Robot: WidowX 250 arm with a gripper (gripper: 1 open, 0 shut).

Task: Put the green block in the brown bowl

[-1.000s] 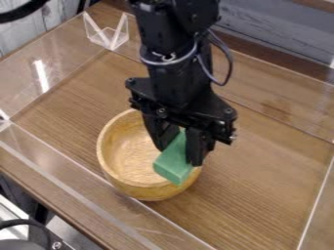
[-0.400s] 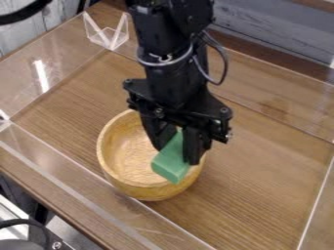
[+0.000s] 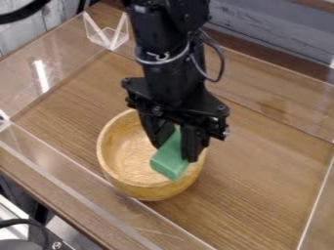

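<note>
Bowl (image 3: pixel 117 161): round, light brown, on the wooden tabletop (image 3: pixel 255 195), toward the near edge. Block (image 3: pixel 169 158): green, one piece, tilted, its lower end over the bowl's right part; whether it touches the bowl, I cannot tell. Tool (image 3: pixel 178 135): black, clamped on the block's upper end, above the bowl. Holder: transparent, angular, at the tabletop's far left, well apart from the bowl.
</note>
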